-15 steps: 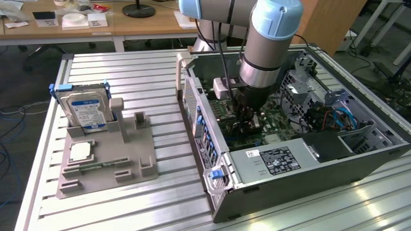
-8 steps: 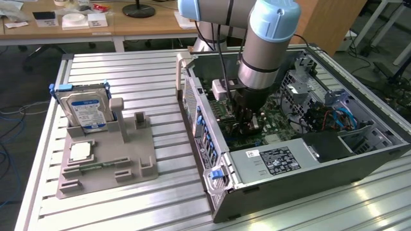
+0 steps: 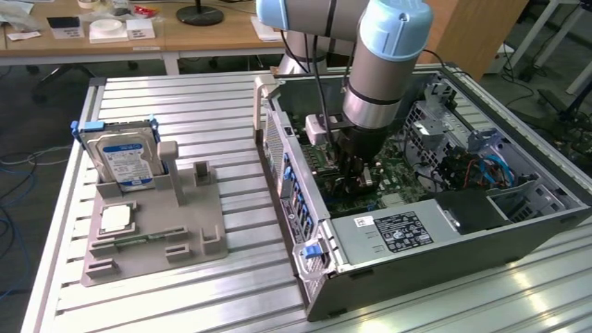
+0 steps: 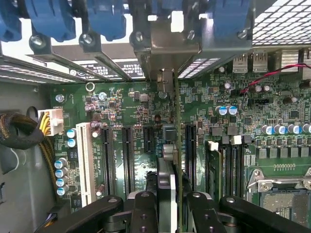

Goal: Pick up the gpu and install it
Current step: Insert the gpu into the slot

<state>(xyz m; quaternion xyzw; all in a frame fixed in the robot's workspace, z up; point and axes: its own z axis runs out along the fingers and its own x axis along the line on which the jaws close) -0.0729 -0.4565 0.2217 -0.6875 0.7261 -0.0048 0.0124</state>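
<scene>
My gripper [image 4: 165, 196] is shut on the gpu [image 4: 167, 150], a thin dark card seen edge-on, standing upright between my black fingers [image 4: 141, 208]. The card's metal bracket [image 4: 167, 46] lies against the case's rear slot openings. Its lower edge runs along the motherboard between two black expansion slots [image 4: 127, 155]; whether it is seated in a slot I cannot tell. In the exterior view my gripper [image 3: 356, 175] reaches deep into the open computer case [image 3: 462, 239], just above the green motherboard [image 3: 407, 173].
Blue slot latches [image 4: 48, 19] line the case's rear wall. A white slot [image 4: 85, 160] and a cable bundle [image 4: 19, 131] flank the black slots, the CPU socket [image 4: 282, 194] beyond. A grey fixture [image 3: 157, 239] holds a hard drive [image 3: 125, 156]. The power supply [image 3: 398, 232] fills the case's near end.
</scene>
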